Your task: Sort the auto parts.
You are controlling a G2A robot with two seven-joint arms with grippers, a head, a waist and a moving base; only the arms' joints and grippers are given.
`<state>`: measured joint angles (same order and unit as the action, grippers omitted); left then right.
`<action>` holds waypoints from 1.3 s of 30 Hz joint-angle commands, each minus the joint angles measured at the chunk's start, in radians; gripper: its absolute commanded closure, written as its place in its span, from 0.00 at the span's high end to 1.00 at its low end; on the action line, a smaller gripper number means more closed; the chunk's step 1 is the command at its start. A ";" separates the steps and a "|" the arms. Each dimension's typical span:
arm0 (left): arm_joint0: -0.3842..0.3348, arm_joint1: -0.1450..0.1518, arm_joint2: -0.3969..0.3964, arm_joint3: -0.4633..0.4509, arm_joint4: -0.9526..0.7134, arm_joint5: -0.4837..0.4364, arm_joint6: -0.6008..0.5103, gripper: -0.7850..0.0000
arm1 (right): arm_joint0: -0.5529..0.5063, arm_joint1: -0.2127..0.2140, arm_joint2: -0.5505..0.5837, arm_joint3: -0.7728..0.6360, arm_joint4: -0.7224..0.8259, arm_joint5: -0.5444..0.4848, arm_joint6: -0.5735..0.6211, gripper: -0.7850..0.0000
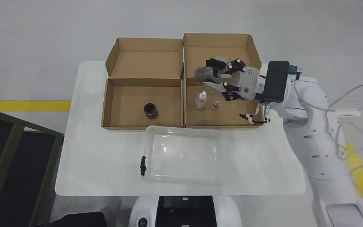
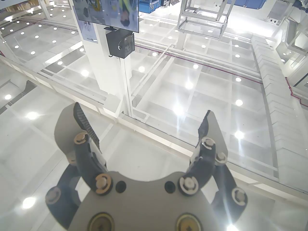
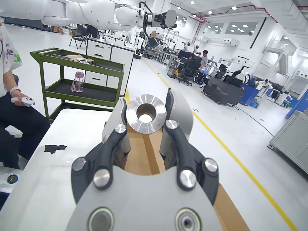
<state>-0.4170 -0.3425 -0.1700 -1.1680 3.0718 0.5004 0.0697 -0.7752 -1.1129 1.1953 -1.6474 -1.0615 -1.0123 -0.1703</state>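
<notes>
My right gripper [image 1: 206, 73] hangs above the back of the right cardboard box [image 1: 249, 54], shut on a silver metal bushing [image 1: 202, 72] with a round bore. The right wrist view has the bushing [image 3: 146, 126] clamped between the fingers [image 3: 170, 102], bore facing the camera. On that box's floor lie a small white bottle-shaped part [image 1: 201, 100] and a tiny part [image 1: 216, 103]. A black cylindrical part [image 1: 150, 109] rests in the left cardboard box [image 1: 113, 93]. My left gripper [image 2: 143, 110] is open and holds nothing, raised high and pointing at the ceiling; the left gripper [image 3: 170, 20] also appears far off in the right wrist view.
A clear plastic bin [image 1: 148, 148] with a black latch sits on the white table [image 1: 91, 142] in front of the boxes. Both boxes have their back flaps standing open. A green cart [image 3: 79, 73] stands beside the table's left end.
</notes>
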 commanded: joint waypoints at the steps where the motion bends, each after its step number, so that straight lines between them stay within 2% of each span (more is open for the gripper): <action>1: 0.000 0.000 0.000 0.000 0.000 0.000 0.000 1.00 | -0.021 0.003 -0.011 -0.022 -0.007 0.000 0.022 0.00; 9: 0.000 0.000 0.000 0.000 0.000 0.000 0.000 1.00 | -0.024 -0.012 -0.137 -0.035 -0.063 0.019 0.110 0.00; 15: 0.000 0.000 0.000 0.000 0.000 0.000 0.000 1.00 | 0.006 -0.031 -0.226 0.008 -0.104 0.039 0.137 0.00; 25: 0.000 0.000 0.000 0.000 0.000 0.000 0.000 1.00 | 0.080 -0.071 -0.349 0.142 -0.128 0.094 0.189 0.00; 39: 0.000 0.000 0.000 0.000 0.000 0.000 0.000 1.00 | 0.210 -0.152 -0.506 0.359 -0.124 0.190 0.273 0.00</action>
<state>-0.4170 -0.3425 -0.1700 -1.1680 3.0718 0.5004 0.0697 -0.5736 -1.2586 0.6998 -1.3055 -1.1891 -0.8290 0.0954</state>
